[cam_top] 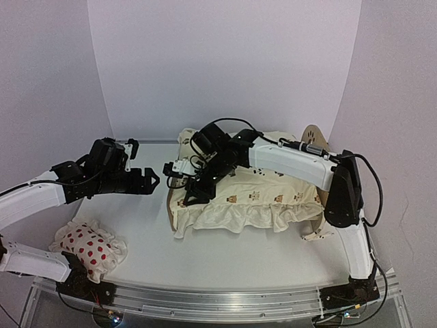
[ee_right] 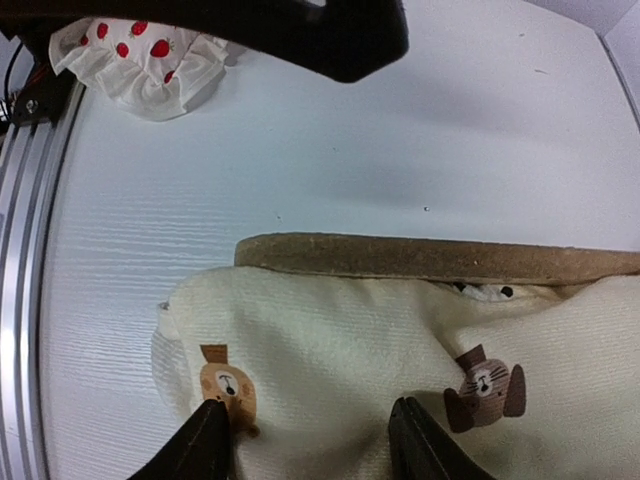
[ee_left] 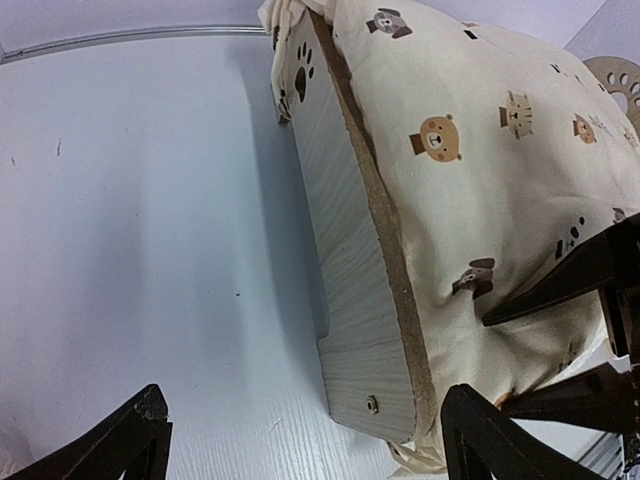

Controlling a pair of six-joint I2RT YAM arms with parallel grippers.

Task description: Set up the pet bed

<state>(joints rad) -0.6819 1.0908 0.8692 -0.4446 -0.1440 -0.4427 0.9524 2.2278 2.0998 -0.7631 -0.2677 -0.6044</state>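
Note:
The pet bed stands mid-table; its wooden end board (cam_top: 168, 207) faces left and the rounded headboard (cam_top: 314, 139) rises at the far right. The cream animal-print cushion (cam_top: 259, 191) lies over it and hides the striped base. My right gripper (cam_top: 194, 193) is open, with its tips on the cushion's left end. In the right wrist view (ee_right: 315, 440) the cushion (ee_right: 350, 350) lies just in front of the board's edge (ee_right: 430, 258). My left gripper (cam_top: 149, 180) is open and empty, just left of the end board. In the left wrist view (ee_left: 305, 455) it faces the paw-marked board (ee_left: 345, 290) and the cushion (ee_left: 480, 170).
The white pillow with red spots (cam_top: 89, 249) lies at the near left by the left arm's base, and shows in the right wrist view (ee_right: 140, 60). A metal rail (cam_top: 218, 301) runs along the near table edge. White walls enclose the back and sides.

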